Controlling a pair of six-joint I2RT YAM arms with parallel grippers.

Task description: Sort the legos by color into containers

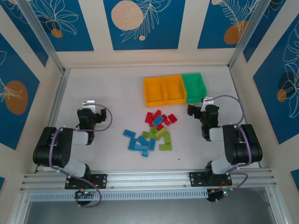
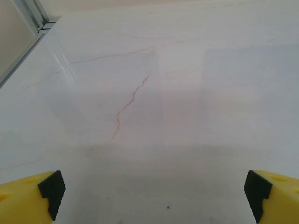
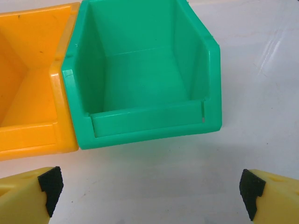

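Sorting is judged unstarted: left end effector (image 2: 154,196) and right end effector (image 3: 152,191) are held open, so one of the legos (image 1: 152,133), at 6 o'clock of the bins (image 1: 164,88), must be grasped.

Legos (image 1: 150,133) lie scattered between left gripper (image 1: 91,108) and right gripper (image 1: 199,108). Containers (image 1: 164,89) sit just beyond the right gripper — green bin nearest it.
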